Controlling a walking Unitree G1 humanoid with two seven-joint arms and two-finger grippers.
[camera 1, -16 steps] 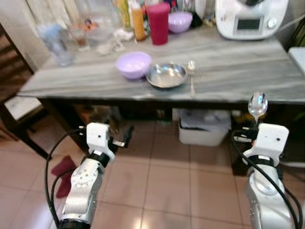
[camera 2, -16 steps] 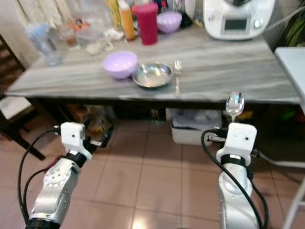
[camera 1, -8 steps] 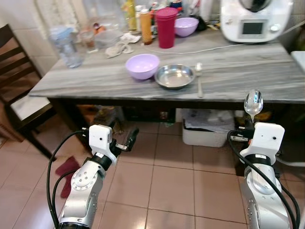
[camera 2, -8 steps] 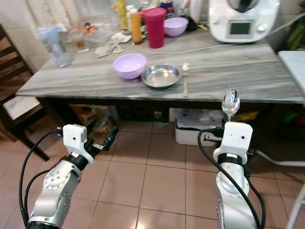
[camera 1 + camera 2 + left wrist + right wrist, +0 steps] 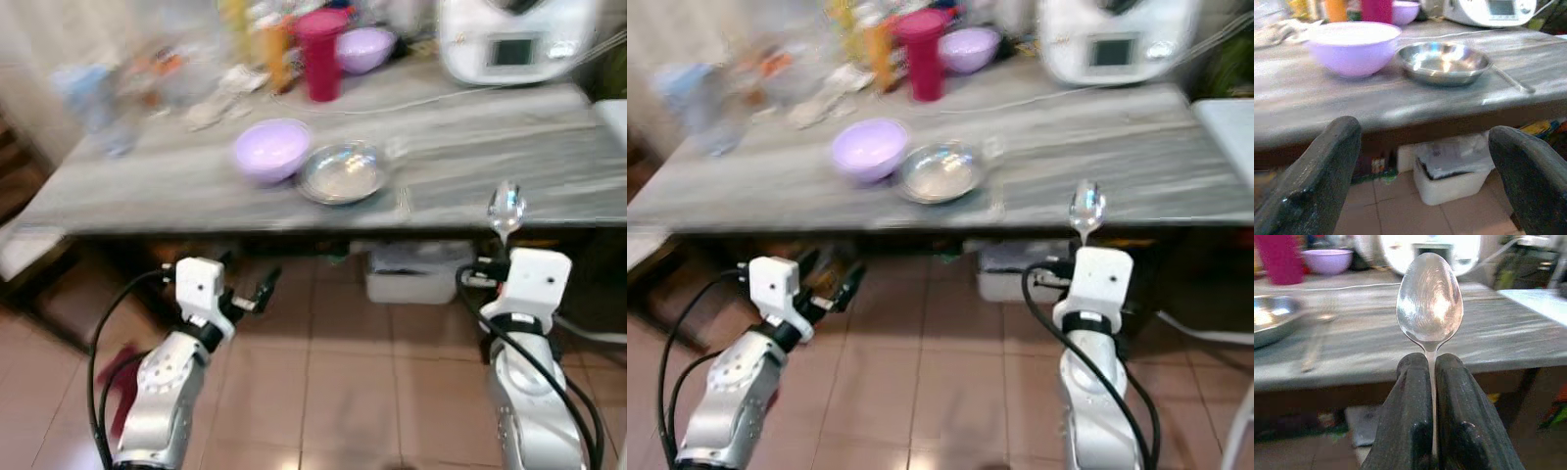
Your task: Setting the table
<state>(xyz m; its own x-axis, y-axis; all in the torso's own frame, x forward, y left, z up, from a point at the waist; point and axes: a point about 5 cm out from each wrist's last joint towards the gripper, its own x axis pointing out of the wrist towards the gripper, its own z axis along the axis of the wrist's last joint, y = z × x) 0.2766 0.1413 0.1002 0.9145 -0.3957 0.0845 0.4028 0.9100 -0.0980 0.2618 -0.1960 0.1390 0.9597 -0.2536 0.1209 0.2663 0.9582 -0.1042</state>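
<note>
While pinched in right claw [image 5: 1431,377], spoon [image 5: 1430,298] level, bowl forward.

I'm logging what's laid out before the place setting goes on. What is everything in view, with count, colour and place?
Table: one, grey streaked top.
Bowls: two, lilac; one near the front edge, one at the back.
Metal dish: one, silver, right beside the front lilac bowl.
Utensil: one, silver, lying on the table right of the dish.
Tumbler: one, crimson, at the back.
Kitchen appliance: one, white, back right.
Bottles and jars: blurred, back left, count unclear.
Storage box: one, white, under the table.
Spoon: one, silver, level in the right pincer.
Right pincer: shut on the spoon.
Left pincer: open, in front of the table edge.
</note>
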